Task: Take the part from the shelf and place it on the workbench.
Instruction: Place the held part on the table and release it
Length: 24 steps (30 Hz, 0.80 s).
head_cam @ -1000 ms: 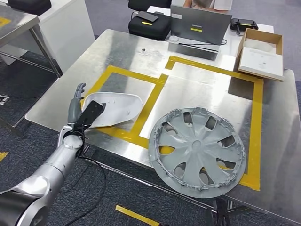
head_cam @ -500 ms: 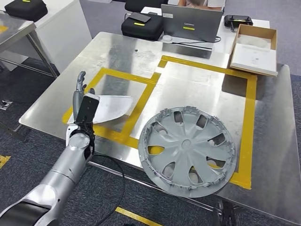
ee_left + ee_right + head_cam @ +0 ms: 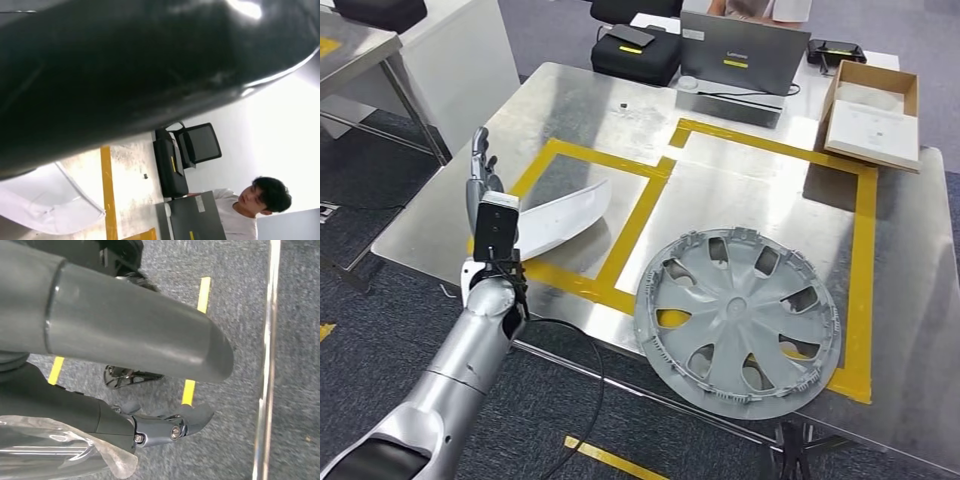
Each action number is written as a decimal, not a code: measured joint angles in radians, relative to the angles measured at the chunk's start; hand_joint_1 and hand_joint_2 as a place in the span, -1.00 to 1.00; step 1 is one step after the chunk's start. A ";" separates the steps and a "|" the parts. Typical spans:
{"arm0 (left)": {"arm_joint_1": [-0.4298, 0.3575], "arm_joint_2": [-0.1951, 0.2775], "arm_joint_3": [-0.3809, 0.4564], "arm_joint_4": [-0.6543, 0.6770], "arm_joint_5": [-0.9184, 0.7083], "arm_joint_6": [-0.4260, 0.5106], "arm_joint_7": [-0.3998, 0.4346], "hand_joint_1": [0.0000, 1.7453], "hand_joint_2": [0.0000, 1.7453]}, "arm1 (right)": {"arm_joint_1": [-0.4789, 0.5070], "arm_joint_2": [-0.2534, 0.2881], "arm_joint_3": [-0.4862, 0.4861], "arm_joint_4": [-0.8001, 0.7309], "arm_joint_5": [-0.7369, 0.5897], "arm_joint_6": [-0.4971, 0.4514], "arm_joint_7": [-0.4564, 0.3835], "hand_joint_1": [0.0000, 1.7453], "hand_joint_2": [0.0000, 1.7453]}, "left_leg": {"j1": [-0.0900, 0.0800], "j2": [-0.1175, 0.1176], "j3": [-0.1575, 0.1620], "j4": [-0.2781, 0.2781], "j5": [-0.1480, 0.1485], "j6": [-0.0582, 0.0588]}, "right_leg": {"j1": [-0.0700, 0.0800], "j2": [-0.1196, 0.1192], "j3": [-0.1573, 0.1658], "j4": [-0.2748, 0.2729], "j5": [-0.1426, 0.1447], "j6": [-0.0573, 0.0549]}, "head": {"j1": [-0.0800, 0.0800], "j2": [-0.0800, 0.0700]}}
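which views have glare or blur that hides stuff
Head view: sharp; soft reflections on the steel workbench, hubcap clear. Left wrist view: a dark out-of-focus mass covers the upper half, the background wall is blown out white. Right wrist view: the near thumb looms blurred, the carpet is sharp.

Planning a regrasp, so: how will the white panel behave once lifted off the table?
The white panel looks thin and curved, so probably light and a little flexible. The robot hand holds one end, so the far tip may droop or swing. Its glossy surface could slip.
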<state>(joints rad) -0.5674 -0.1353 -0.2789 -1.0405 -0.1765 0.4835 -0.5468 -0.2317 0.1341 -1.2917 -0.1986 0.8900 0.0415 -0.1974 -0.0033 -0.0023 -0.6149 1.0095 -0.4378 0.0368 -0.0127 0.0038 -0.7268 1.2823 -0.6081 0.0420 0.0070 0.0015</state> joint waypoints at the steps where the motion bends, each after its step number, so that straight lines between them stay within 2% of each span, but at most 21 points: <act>1: 0.003 -0.001 0.000 -0.001 0.001 0.001 0.000 -1.00 -1.00 | 0.002 0.000 0.000 0.000 -0.001 -0.001 0.003 -1.00 -1.00 | 0.000 0.000 0.000 0.001 0.000 0.000 | 0.000 0.000 -0.009 0.019 0.003 0.002 | 0.000 0.000; 2: 0.005 -0.001 -0.001 -0.001 0.002 0.002 0.000 -1.00 -1.00 | 0.002 0.000 0.000 0.000 -0.002 -0.002 0.004 -1.00 -1.00 | 0.001 0.000 0.000 0.002 0.000 0.000 | -0.001 -0.001 0.001 -0.003 0.025 0.003 | 0.000 0.000; 4: 0.005 -0.002 -0.002 -0.005 0.005 0.003 0.000 -1.00 -1.00 | 0.000 0.000 0.000 0.000 -0.003 -0.003 0.006 -1.00 -1.00 | 0.002 -0.001 -0.001 0.006 -0.001 -0.003 | -0.003 -0.002 0.068 -0.136 0.090 0.004 | 0.000 0.000; 6: 0.004 -0.002 -0.003 -0.009 0.008 0.007 0.000 -1.00 -1.00 | -0.004 0.000 0.000 0.000 -0.005 -0.005 0.011 -1.00 -1.00 | -0.001 -0.002 -0.005 0.014 -0.002 -0.011 | -0.003 -0.002 0.124 -0.242 0.120 -0.001 | 0.001 0.000; 9: 0.003 -0.003 -0.007 -0.011 0.014 0.015 -0.002 -1.00 -1.00 | -0.007 0.001 0.000 0.000 -0.008 -0.009 0.020 -1.00 -1.00 | -0.003 -0.002 -0.010 0.017 0.001 -0.025 | 0.000 0.002 0.134 -0.259 0.125 -0.016 | 0.001 0.000; 11: 0.002 -0.003 -0.010 -0.014 0.016 0.017 -0.002 -1.00 -1.00 | -0.009 0.001 0.000 0.000 -0.009 -0.011 0.021 -1.00 -1.00 | 0.000 -0.001 -0.018 0.040 -0.021 -0.034 | -0.002 0.002 0.134 -0.261 0.131 -0.027 | 0.000 0.000; 12: 0.001 -0.002 -0.010 -0.016 0.017 0.018 -0.002 -1.00 -1.00 | -0.011 0.001 0.000 0.000 -0.009 -0.011 0.021 -1.00 -1.00 | 0.001 -0.001 -0.031 0.077 -0.049 -0.040 | -0.003 0.001 0.133 -0.262 0.134 -0.031 | -0.001 0.000; 14: -0.001 -0.002 -0.012 -0.017 0.019 0.018 -0.002 -1.00 -1.00 | -0.013 0.001 0.000 0.000 -0.010 -0.012 0.022 -1.00 -1.00 | 0.003 0.000 -0.073 0.199 -0.119 -0.048 | -0.003 0.000 0.130 -0.262 0.138 -0.037 | -0.004 0.000; 15: 0.000 -0.002 -0.012 -0.017 0.020 0.019 -0.002 -1.00 -1.00 | -0.014 0.001 0.000 0.000 -0.010 -0.013 0.022 -1.00 -1.00 | 0.004 0.000 -0.092 0.254 -0.144 -0.049 | -0.002 -0.001 0.127 -0.262 0.139 -0.039 | -0.003 0.000; 16: 0.000 -0.002 -0.013 -0.017 0.020 0.019 -0.002 -1.00 -1.00 | -0.014 0.001 0.000 0.000 -0.010 -0.014 0.022 -1.00 -1.00 | 0.004 0.000 -0.099 0.283 -0.151 -0.048 | -0.001 -0.001 0.124 -0.262 0.141 -0.040 | -0.004 0.000; 17: 0.001 -0.002 -0.013 -0.017 0.021 0.019 -0.002 -1.00 -1.00 | -0.014 0.001 0.000 0.000 -0.010 -0.014 0.022 -1.00 -1.00 | 0.004 0.000 -0.090 0.276 -0.141 -0.046 | -0.001 -0.001 0.121 -0.262 0.144 -0.041 | -0.004 0.000; 18: 0.001 -0.002 -0.013 -0.017 0.021 0.019 -0.002 -1.00 -1.00 | -0.014 0.001 0.000 0.000 -0.010 -0.014 0.022 -1.00 -1.00 | 0.004 0.000 -0.063 0.232 -0.115 -0.042 | -0.001 -0.001 0.119 -0.261 0.146 -0.040 | -0.004 0.000; 20: -0.002 -0.001 -0.014 -0.022 0.022 0.020 -0.002 -1.00 -1.00 | -0.015 0.002 0.001 0.000 -0.010 -0.014 0.021 -1.00 -1.00 | 0.001 -0.001 0.011 0.097 -0.064 -0.031 | 0.002 -0.001 0.116 -0.261 0.150 -0.037 | -0.003 0.000; 21: -0.005 -0.001 -0.014 -0.024 0.022 0.020 -0.002 -1.00 -1.00 | -0.015 0.002 0.002 0.000 -0.009 -0.014 0.021 -1.00 -1.00 | -0.001 -0.001 0.037 0.047 -0.051 -0.027 | 0.002 -0.002 0.113 -0.260 0.153 -0.033 | -0.003 0.000; 22: -0.007 -0.001 -0.015 -0.026 0.022 0.021 -0.002 -1.00 -1.00 | -0.016 0.002 0.004 0.000 -0.009 -0.014 0.020 -1.00 -1.00 | -0.004 -0.001 0.048 0.020 -0.048 -0.024 | 0.003 -0.002 0.110 -0.260 0.156 -0.028 | -0.003 0.000; 24: -0.008 -0.001 -0.015 -0.027 0.023 0.024 -0.002 -1.00 -1.00 | -0.016 0.002 0.006 0.000 -0.008 -0.013 0.019 -1.00 -1.00 | -0.006 -0.002 0.047 0.010 -0.046 -0.018 | 0.001 -0.004 0.104 -0.262 0.163 -0.016 | -0.002 0.000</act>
<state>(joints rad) -0.5754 -0.1364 -0.2944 -1.0670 -0.1535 0.5076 -0.5493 -0.2476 0.1366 -1.2859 -0.1984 0.8816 0.0280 -0.1781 -0.0096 -0.0038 -0.5681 1.0194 -0.4834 0.0189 -0.0112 0.0000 -0.6227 1.0205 -0.4452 0.0259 0.0048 0.0015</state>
